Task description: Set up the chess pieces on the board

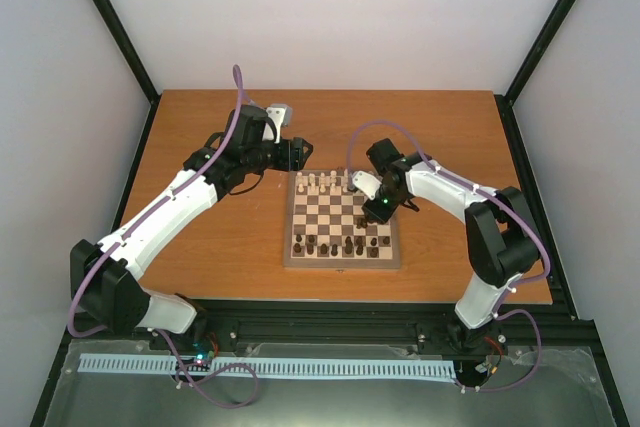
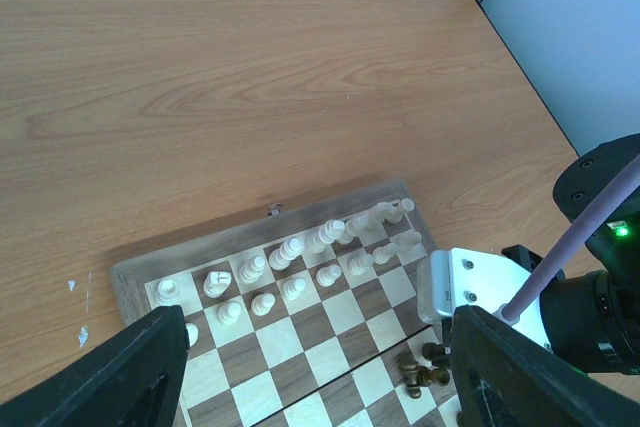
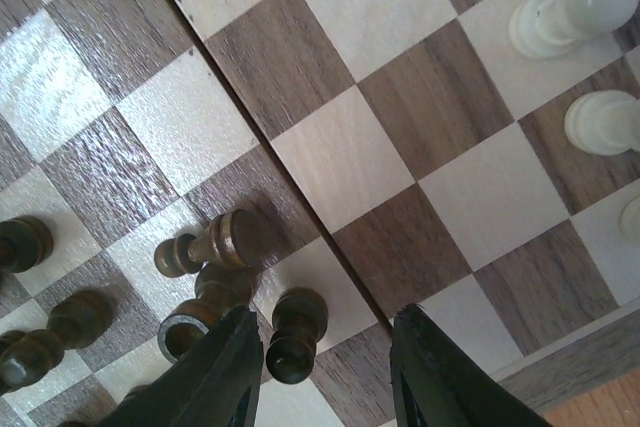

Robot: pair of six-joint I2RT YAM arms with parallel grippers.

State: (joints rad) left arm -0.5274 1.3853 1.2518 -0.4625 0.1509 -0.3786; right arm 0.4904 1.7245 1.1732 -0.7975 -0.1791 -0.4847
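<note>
From above, the board (image 1: 342,247) lies mid-table (image 1: 200,127) with wood showing wide all round; the left claw (image 1: 292,153) hangs off its far left corner, the right claw (image 1: 381,210) over its right side. The left wrist shows its fingers spread, holding nothing, above two rows of cream pieces (image 2: 300,267). The right wrist shows its claw released near the board's edge, a dark pawn (image 3: 295,335) upright between the fingers, another dark piece (image 3: 215,240) toppled beside it.

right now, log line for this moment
left gripper: open, beside board | right gripper: open around standing dark piece | neighbouring dark piece: toppled
</note>
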